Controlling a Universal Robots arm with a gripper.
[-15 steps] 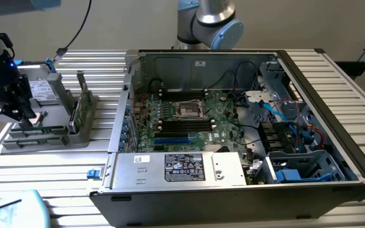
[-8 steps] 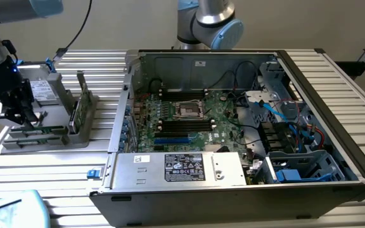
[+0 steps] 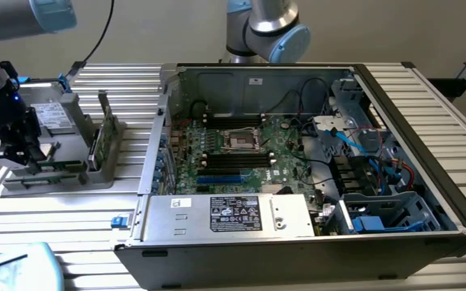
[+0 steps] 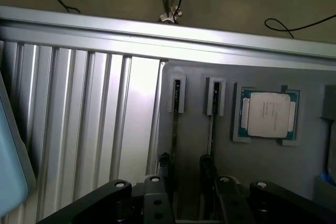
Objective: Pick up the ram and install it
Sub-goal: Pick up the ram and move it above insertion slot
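Over the grey parts tray (image 4: 307,174), the end effector (image 4: 189,205) hangs with its fingers (image 4: 153,202) part open and nothing between them. In the exterior view the end effector (image 3: 13,151) sits above the side of the tray (image 3: 95,177) farthest from the computer case (image 3: 314,248).

Directly below and ahead of the end effector, two rams stand on edge in the tray. Each shows as a thin dark line: the ram nearer the tray's rim (image 4: 177,98) and the ram nearer the processor chip (image 4: 214,98). Their long axes run parallel, from the slotted end posts straight back toward the fingers, so the part-open jaws appear to lie across the thin width of the sticks. Both near ends pass under the fingers, and I cannot tell which stick is better centred between them. Neither ram is touched as far as the wrist view shows.

Beyond the second ram, one square silver processor chip (image 4: 268,114) lies flat in its own tray pocket. Past the tray's rim runs the ribbed aluminium table (image 4: 94,124).

Count: one end effector, two rams, one processor chip, one tray, one open case. The case stands beside the tray on the exterior view's right, with its motherboard (image 3: 257,151) exposed.
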